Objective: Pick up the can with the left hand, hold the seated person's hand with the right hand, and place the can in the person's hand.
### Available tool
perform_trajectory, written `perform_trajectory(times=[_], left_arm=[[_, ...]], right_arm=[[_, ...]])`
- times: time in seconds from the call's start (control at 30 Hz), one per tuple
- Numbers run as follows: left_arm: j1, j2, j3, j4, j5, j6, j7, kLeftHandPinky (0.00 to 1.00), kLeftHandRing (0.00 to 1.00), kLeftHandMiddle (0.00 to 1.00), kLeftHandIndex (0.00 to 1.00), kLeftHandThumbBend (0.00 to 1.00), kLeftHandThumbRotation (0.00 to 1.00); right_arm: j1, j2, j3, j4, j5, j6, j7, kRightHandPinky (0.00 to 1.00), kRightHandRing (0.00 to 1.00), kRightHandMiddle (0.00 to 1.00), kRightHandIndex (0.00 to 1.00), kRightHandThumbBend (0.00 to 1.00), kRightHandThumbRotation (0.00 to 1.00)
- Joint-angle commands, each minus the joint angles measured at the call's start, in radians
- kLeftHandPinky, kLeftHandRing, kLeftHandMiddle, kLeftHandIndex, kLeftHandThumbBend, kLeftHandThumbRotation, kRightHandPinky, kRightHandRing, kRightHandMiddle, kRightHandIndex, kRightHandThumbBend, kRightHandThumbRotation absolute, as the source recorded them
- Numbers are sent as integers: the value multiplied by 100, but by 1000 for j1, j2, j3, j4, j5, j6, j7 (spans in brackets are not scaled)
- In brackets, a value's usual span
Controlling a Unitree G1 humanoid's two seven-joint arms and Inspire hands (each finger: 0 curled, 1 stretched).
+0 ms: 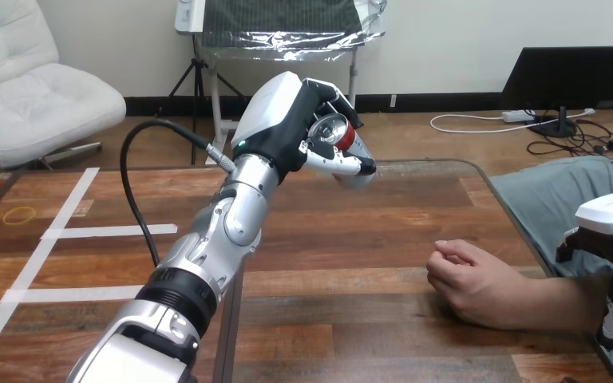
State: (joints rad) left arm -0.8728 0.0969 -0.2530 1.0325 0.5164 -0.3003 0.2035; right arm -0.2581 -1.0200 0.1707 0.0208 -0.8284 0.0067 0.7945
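My left hand [287,120] is raised above the middle of the table, its fingers and thumb curled round a red can [340,132] whose silver top faces the camera. The person's hand [467,279] rests on the table at the right, loosely closed, knuckles toward the table's middle, and holds nothing. My right hand [611,231] sits at the view's right edge, over the person's forearm [559,307] just behind the wrist. Whether it grips the forearm I cannot tell. The can is well above and to the left of the person's hand.
White tape lines [64,231] cross the table's left part, and a yellow rubber band [19,214] lies near its left edge. The table's far edge [431,163] runs just behind my left hand. Bare wood lies between my left arm and the person's hand.
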Motion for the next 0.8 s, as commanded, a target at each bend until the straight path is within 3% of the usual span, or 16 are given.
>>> perform_trajectory(times=[0.0,0.47,0.77], left_arm=[[-114,-12,1,-3,-12,-24,35,37,42,49,48,68,0],[-121,-26,-8,-5,-5,-14,46,38,42,48,48,70,0],[-118,-31,-9,-3,-3,-17,48,37,42,47,47,71,0]], right_arm=[[-91,27,19,40,-5,-15,-38,96,95,92,85,81,17],[-143,64,83,123,-32,-14,-49,93,94,90,84,78,17],[-162,85,117,175,-46,-37,-83,89,91,88,82,75,16]])
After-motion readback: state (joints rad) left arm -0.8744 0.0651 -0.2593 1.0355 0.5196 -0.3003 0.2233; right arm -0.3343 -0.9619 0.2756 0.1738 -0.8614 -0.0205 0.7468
